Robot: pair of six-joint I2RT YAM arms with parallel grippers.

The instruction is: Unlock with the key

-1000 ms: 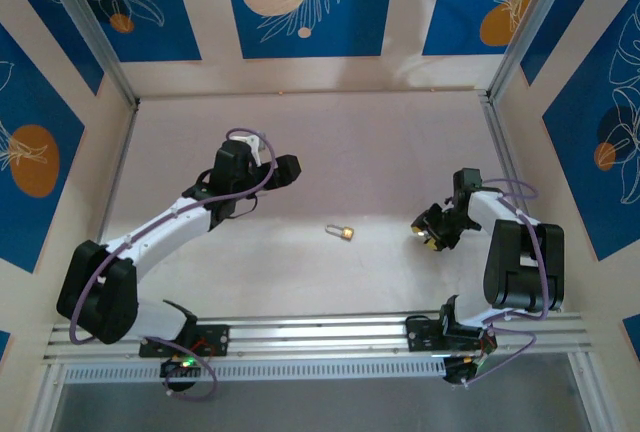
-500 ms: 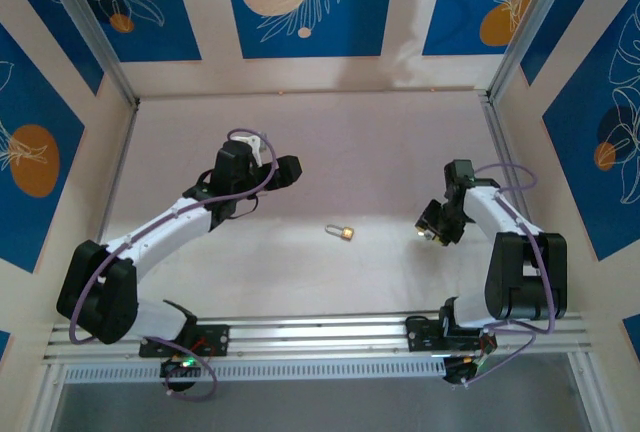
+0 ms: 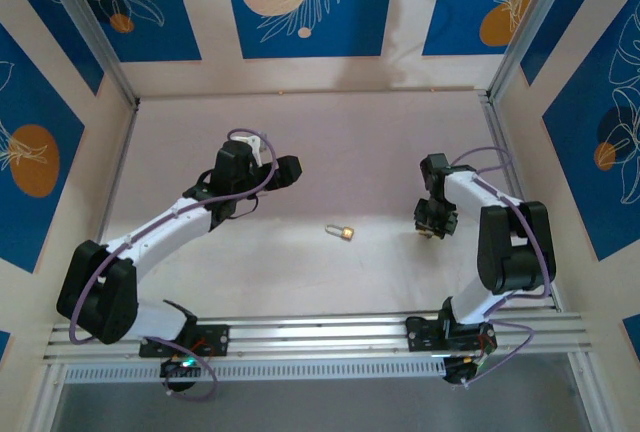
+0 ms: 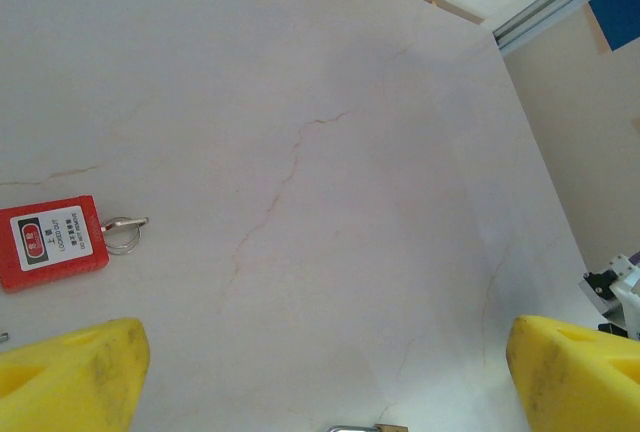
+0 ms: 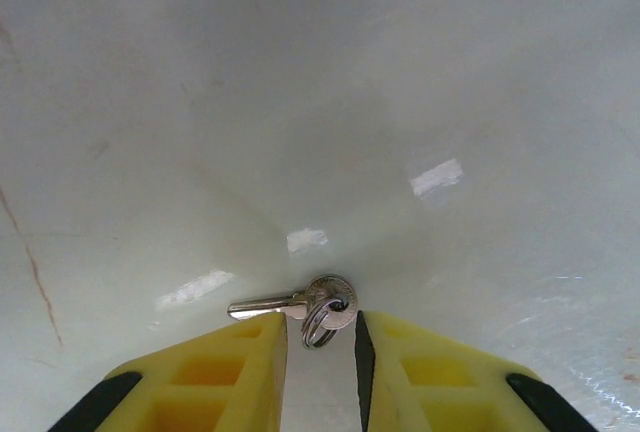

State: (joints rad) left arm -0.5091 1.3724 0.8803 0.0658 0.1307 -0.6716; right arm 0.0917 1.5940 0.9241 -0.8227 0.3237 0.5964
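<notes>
The key (image 5: 300, 304), small and silvery with a wire ring (image 5: 322, 327), lies flat on the pale table. My right gripper (image 5: 320, 337) is low over it, open by a narrow gap, yellow fingertips (image 5: 250, 347) either side of the key's head and ring. From above, the right gripper (image 3: 432, 222) sits at the table's right. A small brass padlock (image 3: 342, 233) lies mid-table. My left gripper (image 3: 290, 167) hangs wide open (image 4: 325, 367) above the table, holding nothing.
A red padlock (image 4: 52, 244) with its own small ring and key (image 4: 125, 235) lies left of the left gripper. Blue-patterned walls (image 3: 300, 2) and aluminium posts (image 3: 500, 142) enclose the table. A mounting rail (image 3: 320, 332) runs along the near edge.
The right arm has turned its gripper and shifted it slightly, still low over the table. The left arm and the brass padlock have stayed still.
</notes>
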